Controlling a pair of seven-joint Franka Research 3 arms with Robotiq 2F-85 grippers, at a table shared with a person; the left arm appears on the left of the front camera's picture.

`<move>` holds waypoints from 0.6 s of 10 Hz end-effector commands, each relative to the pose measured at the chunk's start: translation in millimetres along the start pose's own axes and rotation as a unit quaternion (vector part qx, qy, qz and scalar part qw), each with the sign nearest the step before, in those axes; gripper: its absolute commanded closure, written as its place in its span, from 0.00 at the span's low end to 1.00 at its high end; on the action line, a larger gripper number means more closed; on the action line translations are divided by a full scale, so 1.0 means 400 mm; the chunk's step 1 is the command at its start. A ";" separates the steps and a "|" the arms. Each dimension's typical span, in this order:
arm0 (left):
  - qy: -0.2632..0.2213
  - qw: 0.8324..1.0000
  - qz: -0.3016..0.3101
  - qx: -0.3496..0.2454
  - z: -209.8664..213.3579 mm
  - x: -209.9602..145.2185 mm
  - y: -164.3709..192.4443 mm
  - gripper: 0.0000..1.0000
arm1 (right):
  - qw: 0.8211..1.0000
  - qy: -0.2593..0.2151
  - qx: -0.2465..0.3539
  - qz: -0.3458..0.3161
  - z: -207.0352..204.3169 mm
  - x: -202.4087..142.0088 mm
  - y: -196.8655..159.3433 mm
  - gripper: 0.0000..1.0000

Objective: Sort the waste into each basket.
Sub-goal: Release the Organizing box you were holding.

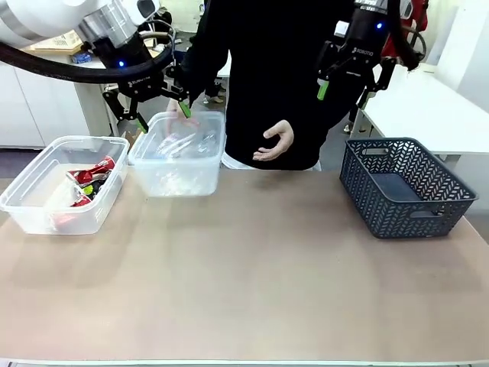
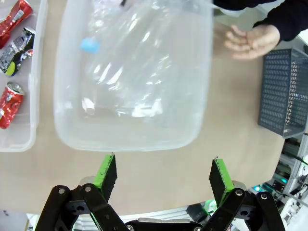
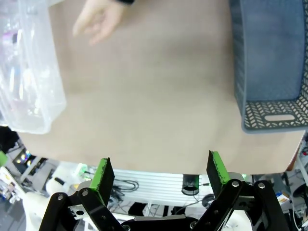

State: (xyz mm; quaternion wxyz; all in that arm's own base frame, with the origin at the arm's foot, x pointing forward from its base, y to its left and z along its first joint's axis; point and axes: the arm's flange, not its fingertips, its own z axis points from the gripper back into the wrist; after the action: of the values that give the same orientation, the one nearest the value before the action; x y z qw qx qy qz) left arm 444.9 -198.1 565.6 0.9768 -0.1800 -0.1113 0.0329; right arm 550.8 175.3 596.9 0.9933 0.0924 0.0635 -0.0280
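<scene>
your left gripper (image 1: 159, 115) hangs above the right tub (image 1: 178, 157), jaws wide apart, nothing between the green pads (image 2: 107, 172). your right gripper (image 1: 348, 86) is high up by the person's torso, over the far right of the table (image 1: 252, 283), jaws spread too and empty; in its wrist view the pads (image 3: 102, 174) frame bare tabletop and the table's near edge.

two clear tubs are far left, just beside each other; the left one sits on the table, the right one is held up off it by one of the person's hands. the left tub (image 1: 57, 185) holds red cans (image 1: 90, 174), some crushed; left wrist view shows them at its left edge (image 2: 14, 18). the right tub holds clear bottles (image 2: 139, 72), blurred, one with a blue cap (image 2: 89, 45). can't count the bottles.

grey lattice basket (image 1: 403, 186) sits far right, well apart from the tubs, looks empty in right wrist view (image 3: 274, 57).

person's other hand (image 1: 275, 142) is held open, palm up, at the far table edge between right tub and basket, holding nothing. rest of the tabletop shows no loose waste.
</scene>
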 end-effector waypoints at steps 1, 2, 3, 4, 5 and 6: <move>0.000 1.000 0.000 0.000 0.000 0.000 0.000 0.01 | 1.000 0.000 0.000 0.000 0.000 0.000 0.000 0.01; -0.001 1.000 -0.005 0.002 0.031 -0.047 0.001 0.00 | 0.999 -0.029 -0.010 0.015 0.000 -0.053 -0.003 0.00; -0.006 1.000 -0.002 -0.022 0.072 -0.121 0.008 0.00 | 0.999 -0.041 -0.004 0.032 0.005 -0.130 -0.027 0.00; -0.019 1.000 0.004 -0.023 0.120 -0.206 0.028 0.00 | 0.997 -0.047 0.017 0.061 0.023 -0.234 -0.057 0.00; -0.027 0.999 0.003 -0.042 0.168 -0.292 0.055 0.00 | 0.994 -0.062 0.015 0.094 0.032 -0.353 -0.092 0.00; -0.042 0.999 0.012 -0.032 0.192 -0.366 0.081 0.00 | 0.991 -0.066 0.013 0.114 0.024 -0.456 -0.134 0.00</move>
State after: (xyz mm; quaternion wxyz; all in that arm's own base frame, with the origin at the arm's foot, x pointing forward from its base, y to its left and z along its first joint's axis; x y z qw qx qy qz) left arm 322.2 -175.3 599.7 0.9682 -0.2040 -0.1413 0.0314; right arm 424.2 153.2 638.4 0.9946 0.0912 0.0109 0.0479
